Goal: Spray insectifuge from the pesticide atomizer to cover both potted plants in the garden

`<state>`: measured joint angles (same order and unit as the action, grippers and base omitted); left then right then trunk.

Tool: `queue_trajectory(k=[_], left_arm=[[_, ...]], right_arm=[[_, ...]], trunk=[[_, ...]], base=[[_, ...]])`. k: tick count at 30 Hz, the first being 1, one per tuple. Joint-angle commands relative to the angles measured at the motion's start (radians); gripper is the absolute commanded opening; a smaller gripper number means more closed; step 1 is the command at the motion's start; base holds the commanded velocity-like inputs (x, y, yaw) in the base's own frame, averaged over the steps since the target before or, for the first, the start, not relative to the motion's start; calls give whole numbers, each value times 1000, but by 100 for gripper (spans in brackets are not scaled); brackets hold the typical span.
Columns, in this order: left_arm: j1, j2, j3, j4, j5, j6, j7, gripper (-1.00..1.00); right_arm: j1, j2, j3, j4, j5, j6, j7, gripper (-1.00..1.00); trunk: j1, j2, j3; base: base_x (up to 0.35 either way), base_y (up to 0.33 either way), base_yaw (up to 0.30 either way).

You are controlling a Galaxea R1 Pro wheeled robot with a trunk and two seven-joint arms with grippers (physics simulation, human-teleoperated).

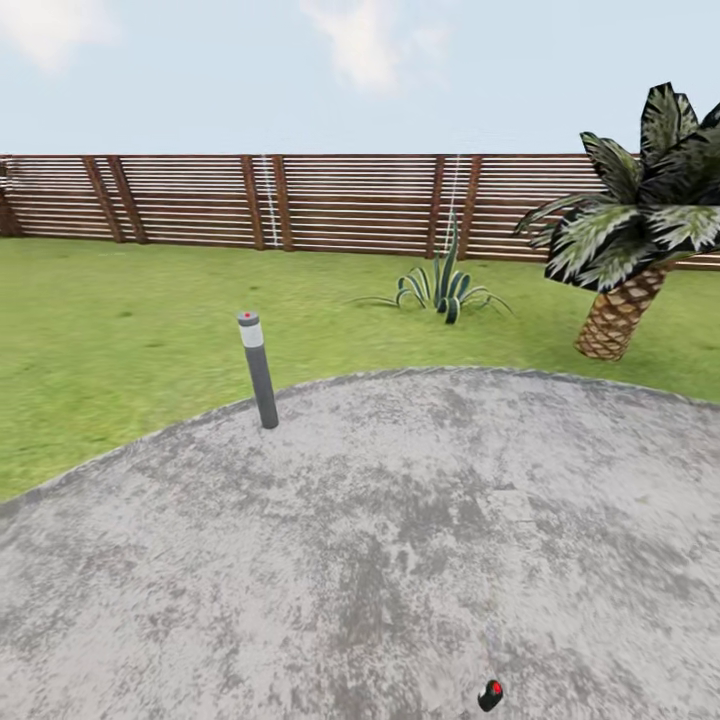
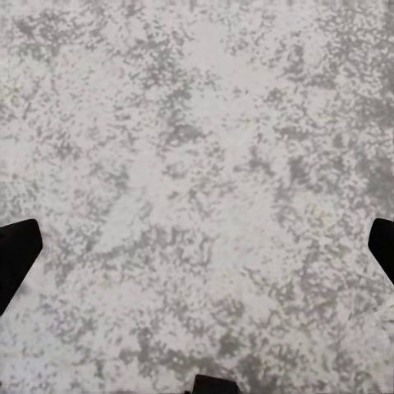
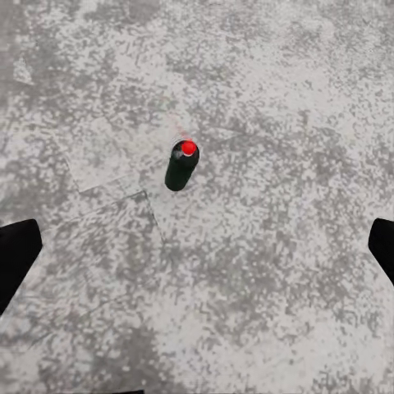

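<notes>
The small dark atomizer with red cap stands upright on the grey paving, probably light and stiff, best gripped around its body; both grippers are spread wide, holding nothing.

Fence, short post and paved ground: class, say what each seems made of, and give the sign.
Fence: looks like brown wood, in horizontal slats on upright posts. Short post: probably grey metal or plastic, smooth, with a pale band near its top. Paved ground: likely concrete or stone, mottled grey, matte.
</notes>
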<state>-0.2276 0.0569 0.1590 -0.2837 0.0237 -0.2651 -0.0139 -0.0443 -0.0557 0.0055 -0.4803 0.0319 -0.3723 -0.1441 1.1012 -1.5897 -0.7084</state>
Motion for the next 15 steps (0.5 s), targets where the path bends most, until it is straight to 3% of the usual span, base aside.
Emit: queue_trajectory(k=[1, 12, 15], left_arm=[[-1, 0, 1, 1, 2, -3, -1, 100], [-1, 0, 1, 1, 1, -3, -1, 100], [-1, 0, 1, 1, 1, -3, -1, 100]], right_arm=[[0, 0, 1, 0, 3, -2, -5, 100], [0, -1, 1, 0, 3, -2, -5, 100], [0, 0, 1, 0, 3, -2, -5, 100]], trunk=[[0, 0, -1], [0, 0, -1], [0, 0, -1]], base=[[302, 75, 278], [302, 12, 278], [301, 0, 157]])
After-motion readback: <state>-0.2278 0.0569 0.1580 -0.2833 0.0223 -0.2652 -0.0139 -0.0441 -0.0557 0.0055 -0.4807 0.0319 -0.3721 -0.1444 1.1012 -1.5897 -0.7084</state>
